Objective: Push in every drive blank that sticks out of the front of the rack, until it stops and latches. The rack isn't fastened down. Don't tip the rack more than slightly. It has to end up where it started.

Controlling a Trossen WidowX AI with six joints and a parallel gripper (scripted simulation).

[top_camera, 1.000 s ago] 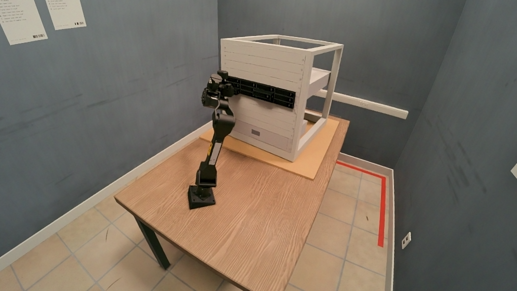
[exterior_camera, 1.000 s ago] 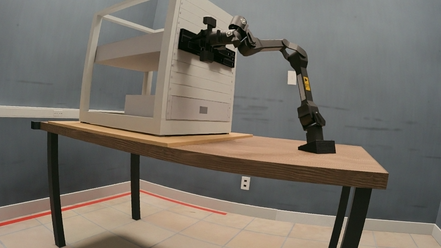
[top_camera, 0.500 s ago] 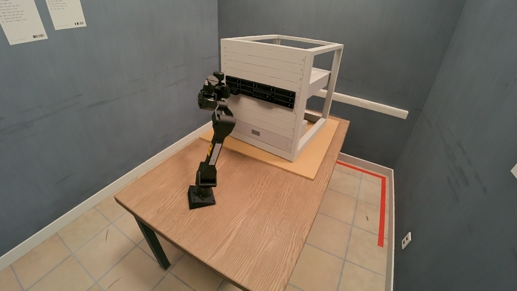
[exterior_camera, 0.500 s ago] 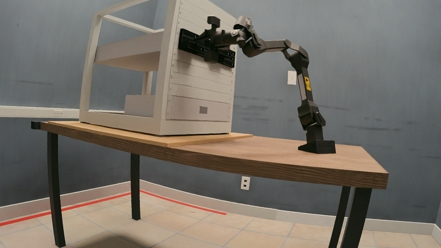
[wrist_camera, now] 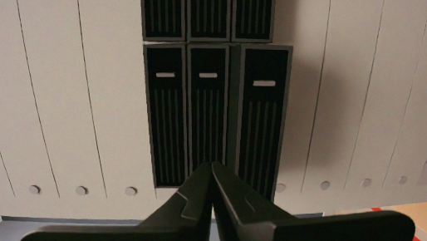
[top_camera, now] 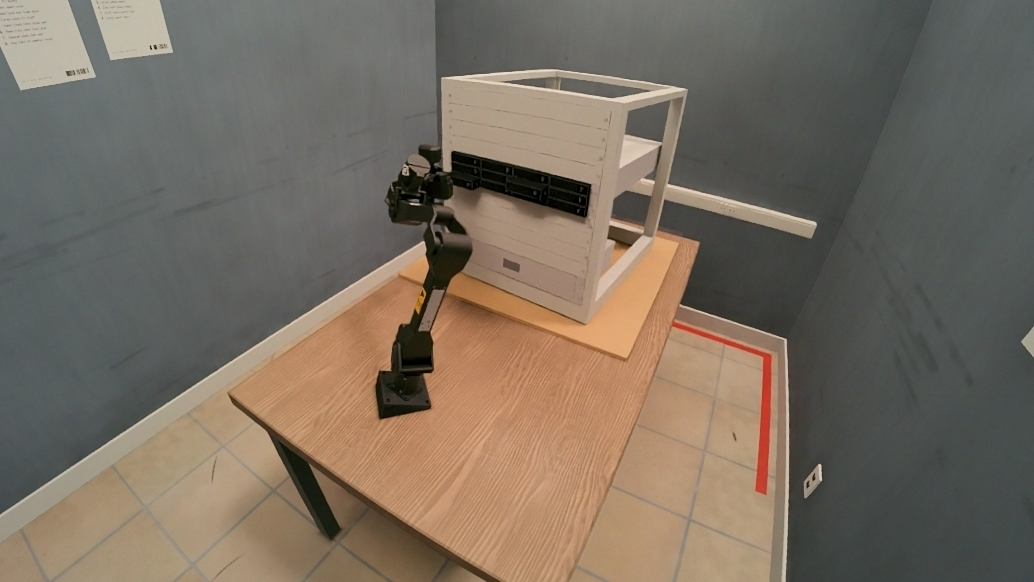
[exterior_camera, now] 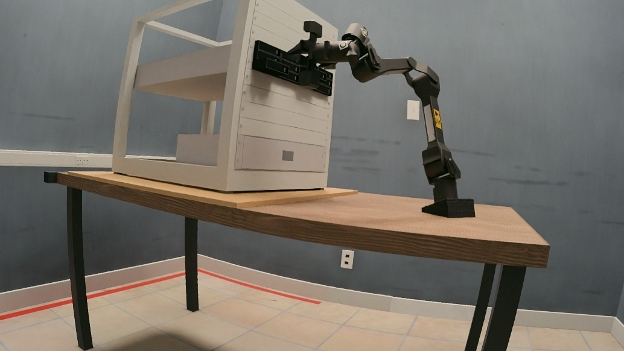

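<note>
Wrist view: pointing clenched, empty fingers of the gripper [top_camera: 442, 182] [exterior_camera: 286, 53] [wrist_camera: 212, 163] toward the drive blanks, with contact hard to tell. Sticking out at the lower left end of the rack [top_camera: 535, 242] [exterior_camera: 277, 124] [wrist_camera: 62, 104], just beside the fingertips: the end blank [top_camera: 463, 182] [exterior_camera: 277, 66] [wrist_camera: 262, 125]. Also sticking out, farther along the row in the top view: another blank [top_camera: 524, 191]. Standing upright on the tan board [top_camera: 636, 310] [exterior_camera: 244, 201]: the rack.

Possibly risking a push on the neighbouring, flush blank by aiming too high, leaving the end blank unlatched. Likely risking a skid or twist of the loose rack by pressing hard at its side, or a backward tilt, given the height of the row. Perhaps also risking a jam by pushing off-centre, or a missed latch by stopping short.
</note>
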